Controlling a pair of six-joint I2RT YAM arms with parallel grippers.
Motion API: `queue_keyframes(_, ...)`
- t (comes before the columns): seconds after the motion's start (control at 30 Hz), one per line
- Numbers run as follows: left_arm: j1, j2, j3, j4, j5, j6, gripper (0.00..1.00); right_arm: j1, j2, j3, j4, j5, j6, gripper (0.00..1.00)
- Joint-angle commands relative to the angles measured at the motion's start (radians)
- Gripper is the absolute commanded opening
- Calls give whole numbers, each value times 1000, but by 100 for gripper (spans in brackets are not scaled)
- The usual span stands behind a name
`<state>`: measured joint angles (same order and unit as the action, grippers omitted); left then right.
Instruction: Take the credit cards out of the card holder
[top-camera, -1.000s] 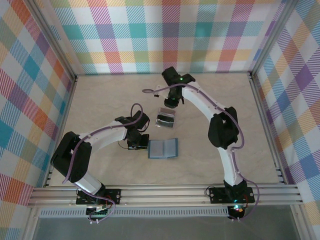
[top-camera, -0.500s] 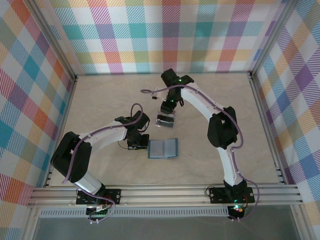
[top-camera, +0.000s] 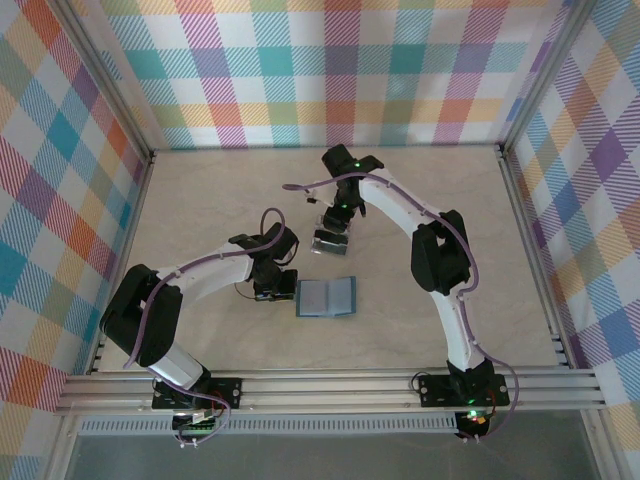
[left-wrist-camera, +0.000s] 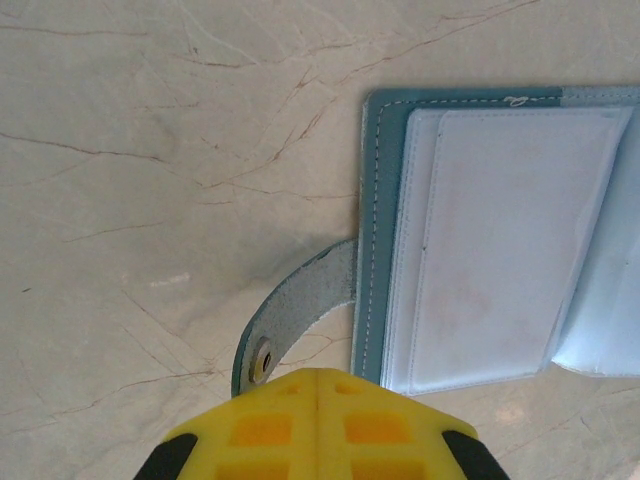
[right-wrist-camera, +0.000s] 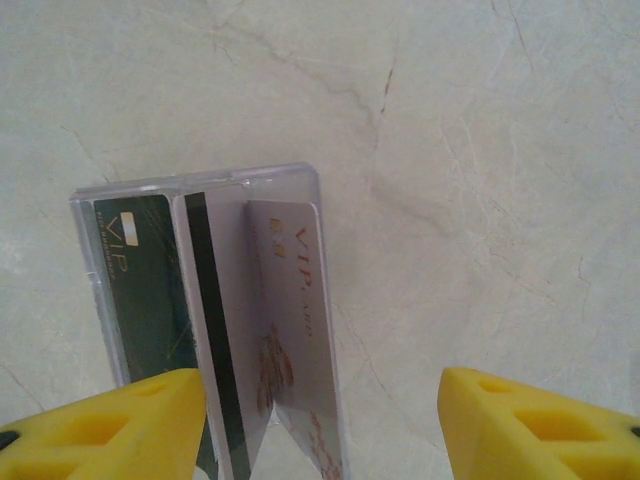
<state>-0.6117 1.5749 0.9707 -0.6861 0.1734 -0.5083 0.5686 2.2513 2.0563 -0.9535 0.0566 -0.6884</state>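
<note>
Overall, table (top-camera: 200, 200): pale marbled surface, carrying every item below.
Right end effector (top-camera: 335, 214): far from the arm bases, pointing down; in the right wrist view (right-wrist-camera: 320, 415) its yellow fingers stand wide apart and grip nothing.
Left end effector (top-camera: 275, 290): low over the table; in the left wrist view (left-wrist-camera: 318, 400) its yellow fingertips are pressed together, and whether anything is pinched between them cannot be told.
Card holder (top-camera: 326, 297): teal, lying open and flat, just beside the left end effector on its right; pale slotted inside faces up (left-wrist-camera: 500, 240).
Plastic sleeve (right-wrist-camera: 200, 185): see-through, flat on the table ahead of the right end effector's fingers.
Credit cards (top-camera: 331, 240): fanned at the sleeve, reaching back between the spread right fingers, nearer the left one (right-wrist-camera: 250, 320); well clear of the card holder.
Strap (left-wrist-camera: 300, 310): teal tab curving from the card holder's edge toward the left fingertips.
Snap (left-wrist-camera: 262, 360): small metal button on the strap's end, just ahead of the left fingertips.
</note>
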Motion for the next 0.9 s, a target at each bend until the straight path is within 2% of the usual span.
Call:
queue_keyframes(0.0,9,-22,-8,-26,2,2,0,-10,19,-5,22,22,16,63)
queue_keyframes(0.33,8,-22,-7,-29,0,1,0,-19,-3,-4,61,113,46,63)
queue_keyframes(0.53,9,-37,-4,-33,-14,1,0,-19,-93,-32,69,89,118,63)
queue_keyframes(0.7,20,-39,-6,-23,-10,-1,0,-17,-187,-86,63,14,269,62)
queue_keyframes(0.87,45,-33,-9,-15,5,12,0,1,-307,-213,114,-96,525,53)
